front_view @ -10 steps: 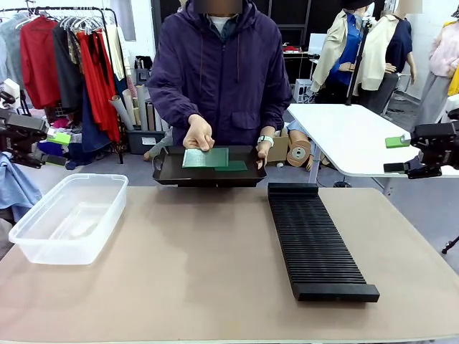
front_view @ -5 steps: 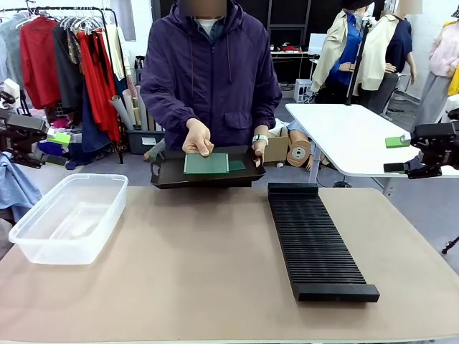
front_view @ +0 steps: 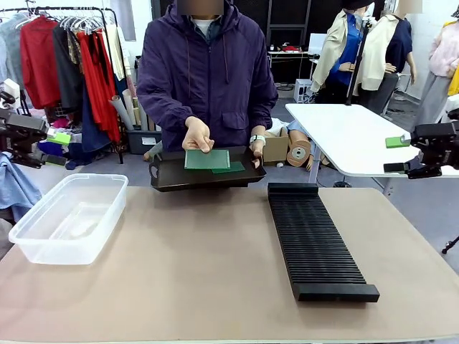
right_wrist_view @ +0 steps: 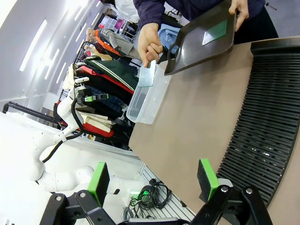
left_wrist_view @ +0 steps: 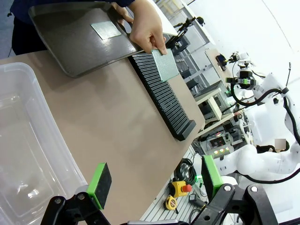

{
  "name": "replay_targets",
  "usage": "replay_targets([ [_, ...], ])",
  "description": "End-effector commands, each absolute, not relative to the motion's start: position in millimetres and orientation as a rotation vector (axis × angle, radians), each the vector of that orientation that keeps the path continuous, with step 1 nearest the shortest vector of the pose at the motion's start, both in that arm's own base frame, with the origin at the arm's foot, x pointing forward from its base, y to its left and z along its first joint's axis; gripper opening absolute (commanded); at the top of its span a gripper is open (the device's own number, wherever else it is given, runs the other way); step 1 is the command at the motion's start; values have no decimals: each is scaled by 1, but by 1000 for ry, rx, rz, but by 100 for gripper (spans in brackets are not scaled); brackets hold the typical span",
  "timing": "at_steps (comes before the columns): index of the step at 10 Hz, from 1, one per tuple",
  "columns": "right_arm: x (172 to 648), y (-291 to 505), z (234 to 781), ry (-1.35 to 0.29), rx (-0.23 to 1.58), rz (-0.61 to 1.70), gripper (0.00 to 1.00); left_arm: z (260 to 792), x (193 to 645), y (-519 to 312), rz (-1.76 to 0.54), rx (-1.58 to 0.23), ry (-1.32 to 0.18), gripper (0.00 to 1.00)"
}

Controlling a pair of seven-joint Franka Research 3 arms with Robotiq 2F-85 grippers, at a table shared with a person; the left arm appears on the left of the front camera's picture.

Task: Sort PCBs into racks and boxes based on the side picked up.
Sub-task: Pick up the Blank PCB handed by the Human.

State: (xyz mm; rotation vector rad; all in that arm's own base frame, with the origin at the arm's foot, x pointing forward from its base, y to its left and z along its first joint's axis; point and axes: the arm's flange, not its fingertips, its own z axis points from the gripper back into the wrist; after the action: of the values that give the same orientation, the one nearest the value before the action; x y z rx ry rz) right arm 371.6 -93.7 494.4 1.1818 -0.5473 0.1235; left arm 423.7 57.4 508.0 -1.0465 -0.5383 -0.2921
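Tabletop, tan and bare (front_view: 201, 265), lies open across the frame's middle, between the clear plastic tub (front_view: 72, 215) at left and the long black slotted rack (front_view: 315, 240) right of centre. Left gripper (left_wrist_view: 154, 180) and right gripper (right_wrist_view: 152, 180) hang at the frame's side edges, pads spread, grasping nothing, well apart from the boards. At upper centre a person's hand (front_view: 197, 135) holds one thin green PCB (front_view: 206, 158) above a dark shallow tray (front_view: 204, 178); another PCB (front_view: 235, 168) lies on it. Hanging clothes (front_view: 39, 57) fill the upper left.

bright, even indoor light | soft shadows | wrist views edge-warped
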Motion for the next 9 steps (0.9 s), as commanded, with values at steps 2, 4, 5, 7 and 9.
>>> replay_targets([
  [2, 372, -94, 494, -547, 1182, 123, 100, 508, 423, 58, -294, -1055, -535, 100],
  [4, 379, -87, 490, -568, 1172, 93, 100, 508, 423, 58, -294, -1055, -535, 100],
  [5, 385, -78, 484, -582, 1171, 84, 100, 508, 423, 58, -294, -1055, -535, 100],
  [7, 398, -55, 470, -605, 1192, 92, 100, 508, 423, 58, -294, -1055, -535, 100],
  [9, 409, -34, 459, -601, 1203, 115, 100, 508, 423, 58, -294, -1055, -535, 100],
])
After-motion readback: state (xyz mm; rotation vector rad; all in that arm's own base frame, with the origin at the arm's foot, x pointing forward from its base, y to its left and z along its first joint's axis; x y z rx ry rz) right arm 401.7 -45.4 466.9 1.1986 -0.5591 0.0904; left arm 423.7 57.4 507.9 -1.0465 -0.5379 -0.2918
